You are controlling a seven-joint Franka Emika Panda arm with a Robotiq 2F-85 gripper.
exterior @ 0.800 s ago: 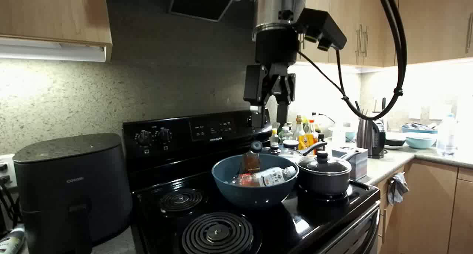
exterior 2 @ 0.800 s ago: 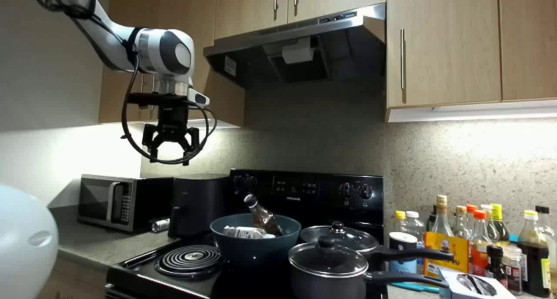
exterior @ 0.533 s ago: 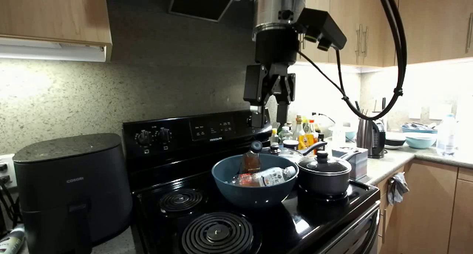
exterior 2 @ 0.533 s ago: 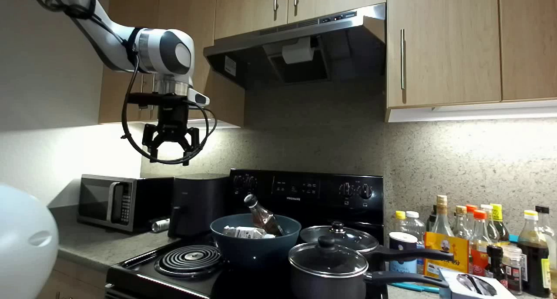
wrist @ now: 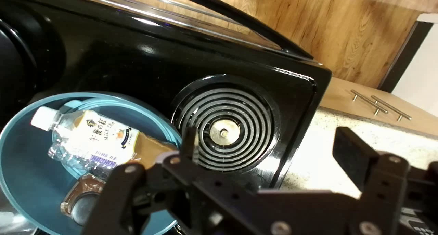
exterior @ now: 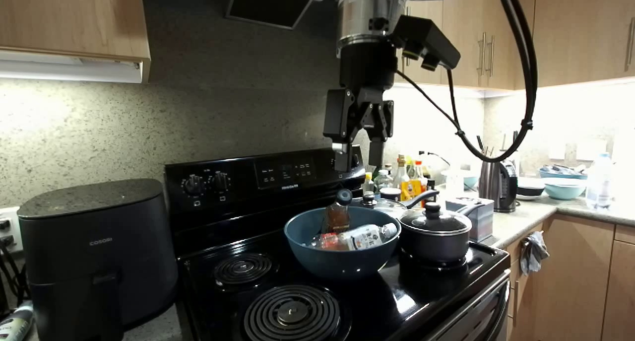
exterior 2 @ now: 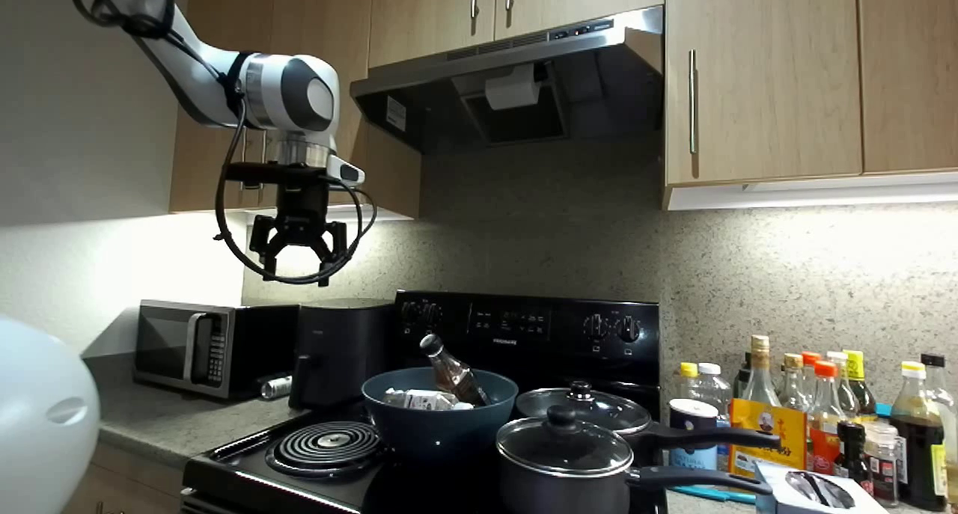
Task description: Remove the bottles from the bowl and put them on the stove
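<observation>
The site is presenting as a kitchen: a stove (exterior 2: 524, 353) is standing beneath a range hood (exterior 2: 494, 52), lidded pots (exterior 2: 565, 491) are resting on its top, wood-toned cabinets (exterior 2: 763, 80) are hanging overhead, and a microwave (exterior 2: 217, 349) and condiment bottles (exterior 2: 825, 409) are occupying the tabletop (exterior 2: 187, 424) either side.

In an exterior view: stove (exterior 2: 239, 456), bearing bowl (exterior 2: 440, 433) right of burner coil (exterior 2: 327, 443); in bowl, lying bottle (exterior 2: 423, 400), with leaning bottle (exterior 2: 456, 373) behind; right of bowl, lidded saucepan (exterior 2: 561, 490) before lidded pan (exterior 2: 599, 411); left of stove, air fryer (exterior 2: 342, 357), then microwave (exterior 2: 179, 349); right of stove, condiment bottles (exterior 2: 825, 403); above stove, range hood (exterior 2: 441, 108)
</observation>
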